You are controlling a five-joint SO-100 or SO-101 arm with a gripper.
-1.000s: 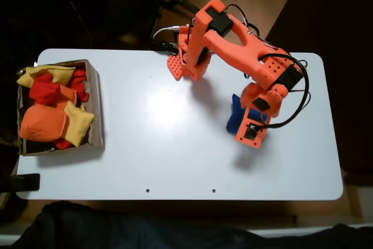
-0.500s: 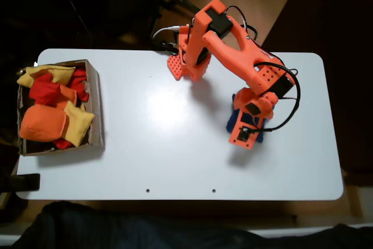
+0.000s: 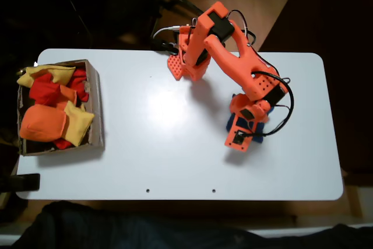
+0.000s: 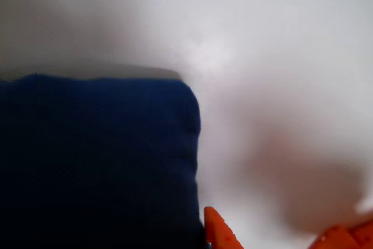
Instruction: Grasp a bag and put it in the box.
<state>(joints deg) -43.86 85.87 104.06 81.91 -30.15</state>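
One blue bag [image 3: 252,126] under end effector [image 3: 245,132], grip state unclear, box [image 3: 96,109] w/ beanbags far left.

Light is falling from above onto the white table [image 3: 175,161], throwing a soft glare patch just left of the orange arm [image 3: 233,56], while the surroundings are sinking into near black. The arm is casting short, soft shadows on the table beside itself. In the wrist view everything is reading blurred: the bag [image 4: 93,161] is showing dark and underexposed, its edges smeared.
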